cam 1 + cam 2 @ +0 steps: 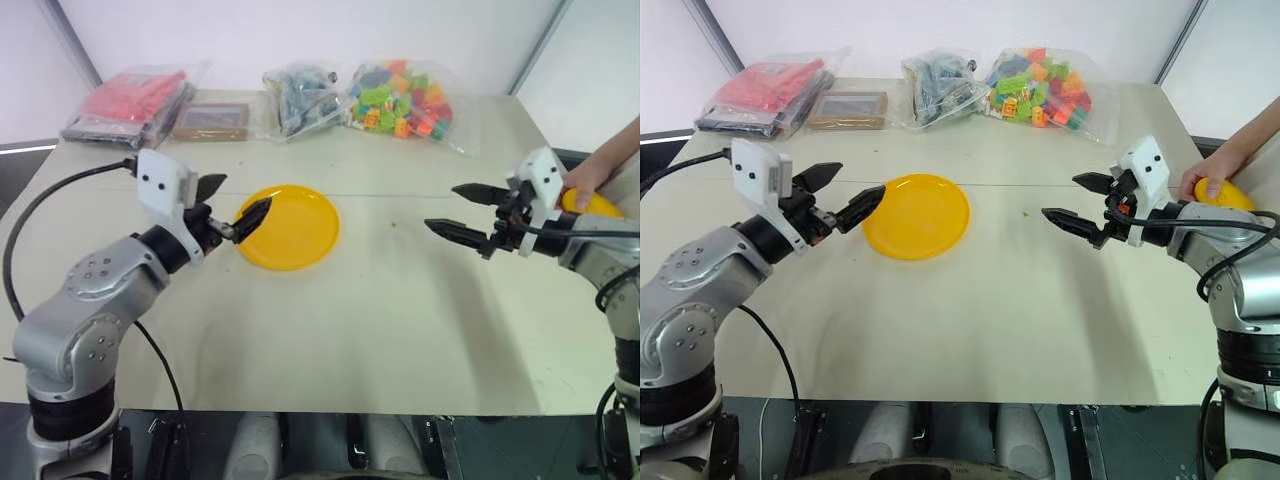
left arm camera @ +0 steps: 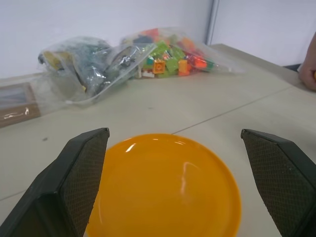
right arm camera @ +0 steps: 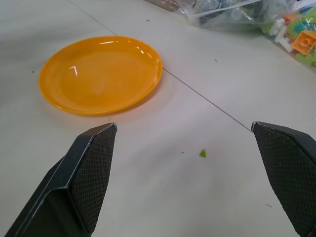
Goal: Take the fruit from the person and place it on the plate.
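The fruit (image 1: 1225, 192), yellow, oblong, sits under the person's hand (image 1: 1208, 174) at the table's right edge, just behind the right gripper (image 1: 1076, 200), mostly hidden by the hand and the arm. Right gripper empty, fingers spread wide, aimed toward table centre, away from the fruit. Left gripper (image 1: 233, 206) also empty and spread, poised at the near-left rim of the plate (image 1: 310, 235), which lies bare mid-table. Judged handling: light, firm, skin probably gives some bite to the ribbed pads; rounded ends could squirt out if pinched there. Best hold looks to be across the narrow middle, jaws square to the long axis. Bags of bricks (image 1: 400, 97) at the far edge, side by side.
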